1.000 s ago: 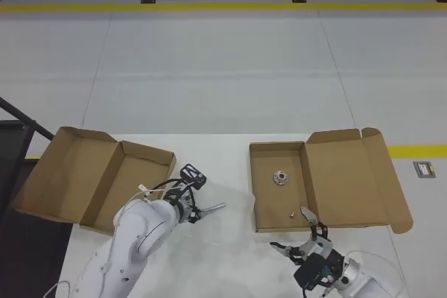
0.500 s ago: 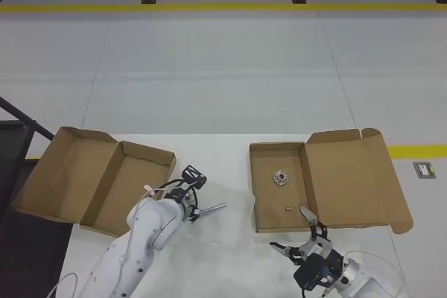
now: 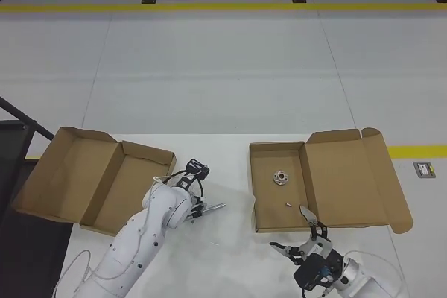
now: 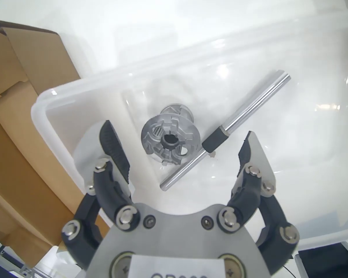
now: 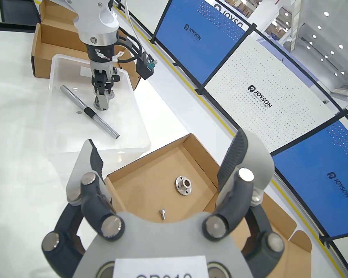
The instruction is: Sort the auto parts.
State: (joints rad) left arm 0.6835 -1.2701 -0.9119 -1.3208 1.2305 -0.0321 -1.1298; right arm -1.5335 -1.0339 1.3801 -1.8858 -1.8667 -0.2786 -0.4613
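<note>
A grey geared hub (image 4: 169,140) and a steel rod with a black band (image 4: 229,128) lie in a clear plastic tray (image 4: 46,108). My left gripper (image 4: 179,146) hangs open just above them, one finger on each side of the hub and the rod's end. In the top view this gripper (image 3: 196,212) sits beside the rod (image 3: 213,207). My right gripper (image 5: 165,157) stands open over the near edge of the right cardboard box (image 5: 133,186), holding nothing. A round flange (image 5: 183,185) and a small bolt (image 5: 162,214) lie in that box.
A second open cardboard box (image 3: 97,179) lies at the table's left, right beside the tray. The right box's lid (image 3: 354,179) is folded out flat. A tiny loose piece (image 5: 79,112) lies in the tray by the rod. Blue and white panels stand behind the table.
The left arm has shifted a little toward the far side of the table. The small bolt in the right box has slid slightly farther in. The right gripper stays where it was.
</note>
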